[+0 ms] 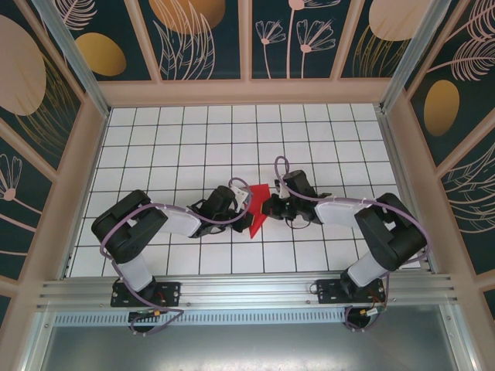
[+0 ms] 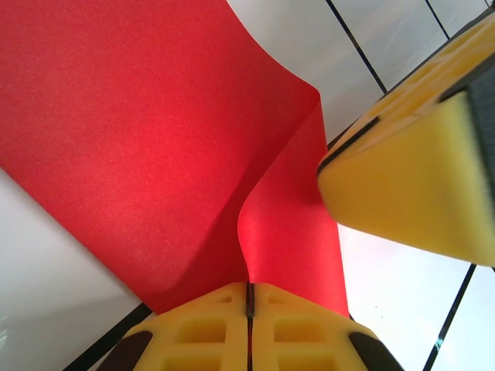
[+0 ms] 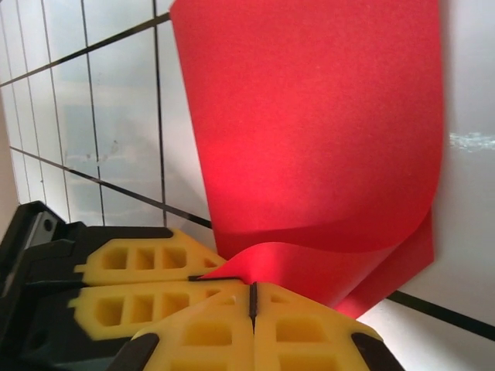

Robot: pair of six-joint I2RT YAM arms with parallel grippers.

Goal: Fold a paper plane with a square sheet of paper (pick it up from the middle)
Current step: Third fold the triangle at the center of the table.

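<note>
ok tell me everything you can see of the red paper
The red paper is a thin, plain, matte bright-red sheet, bent in soft curves rather than lying flat. It sits over the middle of the white grid table between the two arms, pinched by the shut left hand, with the shut right hand close over it.

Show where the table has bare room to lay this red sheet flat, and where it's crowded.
Free: the table's far rows up to the far wall; also the near tiles between the red sheet and the metal rail. Crowded: the centre, where the left claw pinches the sheet and the right claw is close over it, with the left arm and right arm stretched alongside.
</note>
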